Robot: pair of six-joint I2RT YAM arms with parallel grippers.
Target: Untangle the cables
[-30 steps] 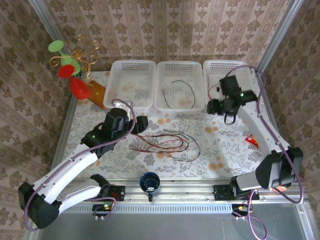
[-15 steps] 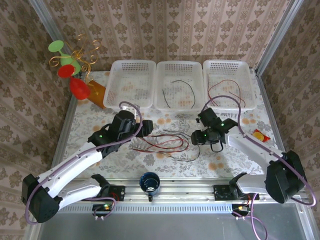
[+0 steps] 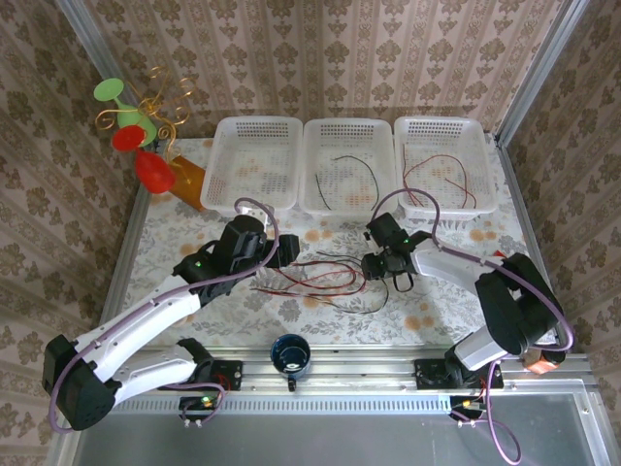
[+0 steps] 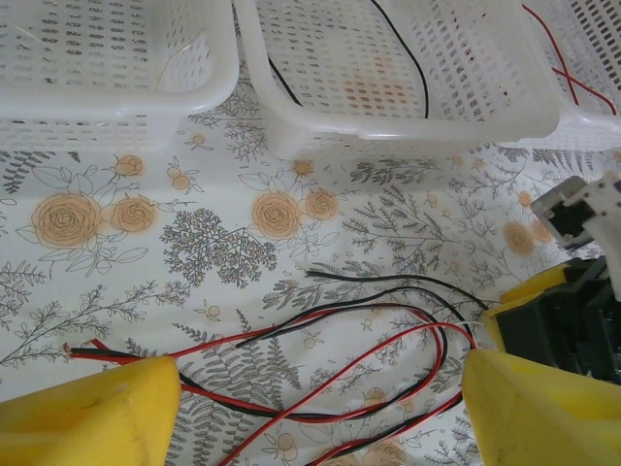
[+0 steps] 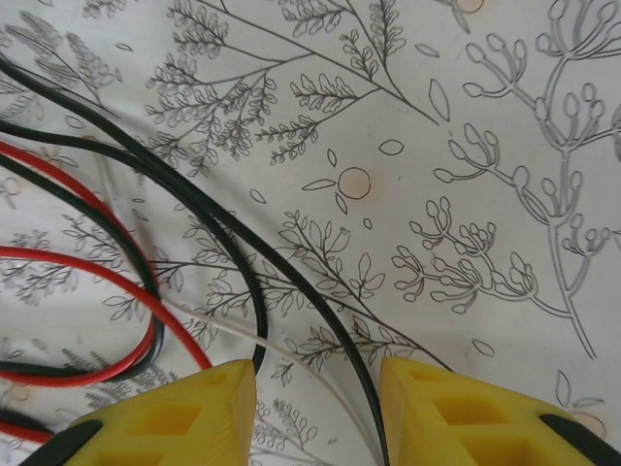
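— How does the right pincer [image 5: 315,413] stand?
— Parted a little, low over the floral surface [image 5: 466,146]. Its yellow fingers [image 5: 165,417] sit either side of two black cables [image 5: 254,301] and a thin white wire [image 5: 281,348]. It grips nothing.
— And the left pincer [image 4: 320,408]?
— Spread wide and empty, over the red and black cables [image 4: 388,330] looped on the surface between the arms.
— The baskets?
— A black cable lies in the middle basket [image 3: 349,209], and red ones in the right basket [image 3: 441,124].

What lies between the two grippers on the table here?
The red and black cables lie looped on the flowered cloth between the left gripper and the right gripper; the top external view shows it.
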